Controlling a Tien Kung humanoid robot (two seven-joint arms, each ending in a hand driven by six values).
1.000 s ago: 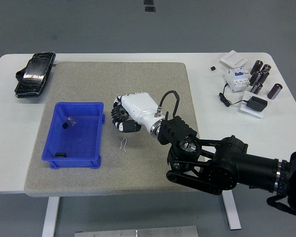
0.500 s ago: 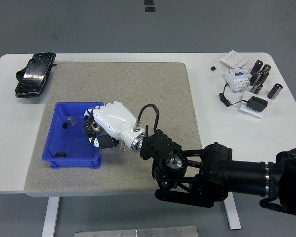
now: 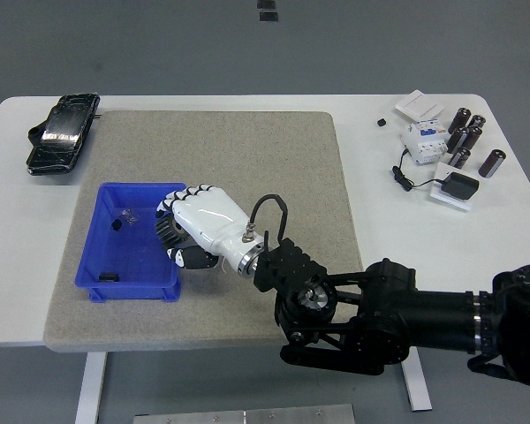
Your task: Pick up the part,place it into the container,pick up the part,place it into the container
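My right hand (image 3: 175,240) is white with black-and-white fingers (image 3: 170,231), and it hangs over the right wall of the blue bin (image 3: 97,243). The fingers are curled tight, and I see a black gear held between them. Inside the bin lie a small black part (image 3: 116,223), a clear one (image 3: 129,215) and another black one (image 3: 109,277). The thin wire part that lay on the mat near the bin is hidden under my hand and wrist. My left arm is out of view.
A grey mat (image 3: 265,159) covers the middle of the white table (image 3: 380,212). A black pouch (image 3: 62,132) lies at the back left. Dark cylinders (image 3: 466,137), a white breaker (image 3: 422,140) and a black adapter (image 3: 459,187) sit at the back right.
My right hand has moved left from the middle of the mat to the bin's right wall, fingers still curled. The wire part on the mat is now covered by the hand.
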